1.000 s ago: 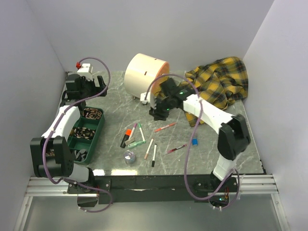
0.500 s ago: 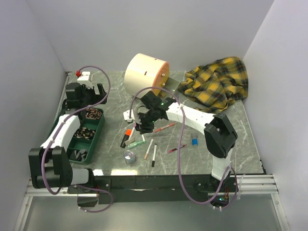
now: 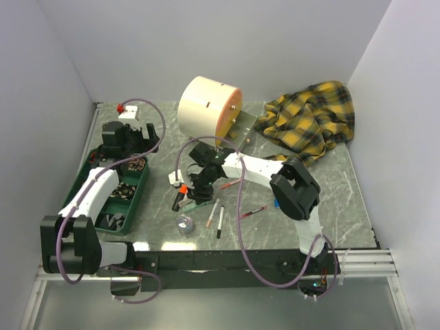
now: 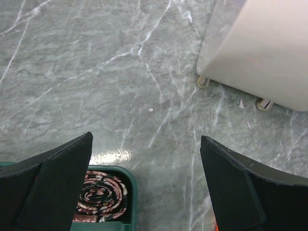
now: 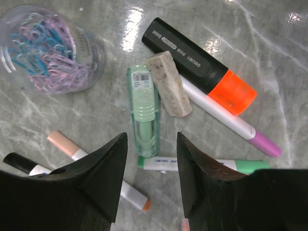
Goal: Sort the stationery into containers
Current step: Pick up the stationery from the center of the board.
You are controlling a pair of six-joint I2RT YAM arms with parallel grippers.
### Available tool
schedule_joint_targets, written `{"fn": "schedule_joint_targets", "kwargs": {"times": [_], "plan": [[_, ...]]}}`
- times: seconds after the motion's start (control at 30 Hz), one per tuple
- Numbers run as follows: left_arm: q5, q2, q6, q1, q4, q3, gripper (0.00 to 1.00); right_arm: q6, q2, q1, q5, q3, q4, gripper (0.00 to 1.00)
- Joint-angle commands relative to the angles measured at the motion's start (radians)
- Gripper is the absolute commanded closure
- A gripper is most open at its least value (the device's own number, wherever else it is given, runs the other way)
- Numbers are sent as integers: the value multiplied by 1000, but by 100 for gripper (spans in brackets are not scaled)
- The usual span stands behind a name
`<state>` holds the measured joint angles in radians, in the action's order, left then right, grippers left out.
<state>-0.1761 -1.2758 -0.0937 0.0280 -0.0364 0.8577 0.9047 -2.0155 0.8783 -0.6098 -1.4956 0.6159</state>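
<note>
The stationery lies on the marble table. In the right wrist view I see a black marker with an orange cap [image 5: 192, 60], a tan block [image 5: 169, 83], a clear green tube [image 5: 143, 108], a white pen with a purple cap [image 5: 231, 122] and a white and green pen [image 5: 207, 165]. My right gripper [image 5: 151, 144] is open and empty just above the green tube; it also shows in the top view [image 3: 194, 189]. The cream round-topped cabinet [image 3: 205, 104] stands at the back with a drawer [image 3: 244, 124] pulled out. My left gripper [image 3: 130, 139] is open and empty over bare table.
A clear pot of paper clips [image 5: 48, 48] sits by the pens. A green tray [image 3: 110, 199] with rolled patterned bands [image 4: 98, 197] lies at the left. The yellow plaid cloth [image 3: 313, 120] lies at the back right. More pens [image 3: 220, 221] and a red pen [image 3: 252, 210] lie nearer the front.
My right gripper has swung from the cabinet front leftward and nearer, down over the pile of pens. My left gripper has shifted slightly right and nearer.
</note>
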Motion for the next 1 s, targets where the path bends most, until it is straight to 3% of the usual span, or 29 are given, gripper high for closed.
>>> {"fn": "schedule_joint_targets", "kwargs": {"times": [0.0,0.73,0.9,0.97], "plan": [[49,47,23,30,-19,0,1,-13,-28,8,-11,-61,22,48],[104,44,5,53,-66,-37,1,68,-74,31,64,3,-19,49],[116,47,15,61,-66,-42,1,59,-77,39,76,40,-41,56],[128,52,23,73,-66,-49,1,56,-78,44,74,51,-51,65]]}}
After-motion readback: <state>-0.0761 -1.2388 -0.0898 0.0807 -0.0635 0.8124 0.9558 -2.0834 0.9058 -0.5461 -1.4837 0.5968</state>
